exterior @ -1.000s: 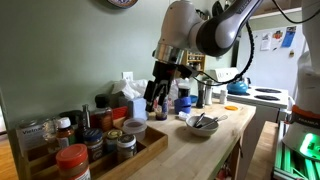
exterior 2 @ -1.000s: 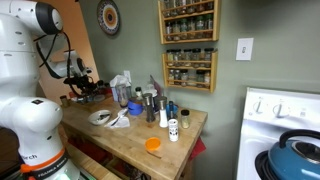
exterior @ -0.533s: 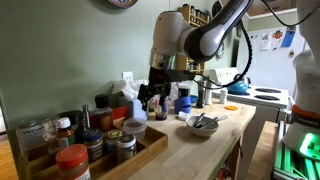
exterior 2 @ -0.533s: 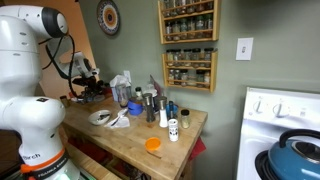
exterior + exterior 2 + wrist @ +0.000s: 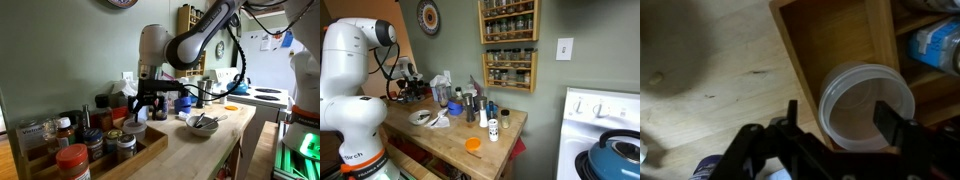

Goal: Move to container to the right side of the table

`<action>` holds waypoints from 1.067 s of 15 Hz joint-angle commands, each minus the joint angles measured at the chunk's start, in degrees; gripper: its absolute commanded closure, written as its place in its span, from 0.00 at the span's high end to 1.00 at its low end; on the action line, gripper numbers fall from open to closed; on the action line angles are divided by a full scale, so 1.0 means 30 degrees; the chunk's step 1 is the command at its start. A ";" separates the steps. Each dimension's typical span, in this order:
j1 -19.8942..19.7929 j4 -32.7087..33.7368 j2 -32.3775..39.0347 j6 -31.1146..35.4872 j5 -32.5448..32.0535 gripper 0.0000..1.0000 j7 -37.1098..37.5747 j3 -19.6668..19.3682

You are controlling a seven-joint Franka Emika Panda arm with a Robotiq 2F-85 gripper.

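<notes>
A round translucent white container (image 5: 868,105) stands without a lid in the end compartment of a low wooden tray (image 5: 800,50). It also shows in an exterior view (image 5: 134,126). My gripper (image 5: 845,125) is open just above it, one finger left of the rim and the other over its right rim. It shows in both exterior views (image 5: 143,108) (image 5: 410,88). The tray rests on the long light-wood table (image 5: 220,135) (image 5: 450,135) (image 5: 710,90).
The tray (image 5: 150,148) holds several jars, with a red-lidded jar (image 5: 72,160) in front. A white bowl with utensils (image 5: 200,123), a cluster of bottles (image 5: 470,105) and an orange lid (image 5: 472,144) sit on the table. A white stove with a blue kettle (image 5: 615,150) stands beyond its end.
The arm has swung along the table from near the bottles to over the tray's end compartment and come down over the container. The gripper has begun to close.
</notes>
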 commanded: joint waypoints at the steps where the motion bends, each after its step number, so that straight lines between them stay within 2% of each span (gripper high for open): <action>1: 0.0882 0.0976 0.0829 -0.0167 0.0703 0.46 0.1132 -0.0781; 7: 0.1418 0.1382 0.1054 -0.0309 0.0442 0.03 0.2511 -0.1580; 8: 0.1465 0.1354 0.0987 -0.0439 0.0363 0.00 0.2680 -0.1713; 11: 0.1421 0.1246 0.0732 -0.0484 0.0429 0.00 0.2784 -0.1747; 16: 0.1414 0.0222 -0.1825 -0.1028 -0.0205 0.01 0.3822 -0.2075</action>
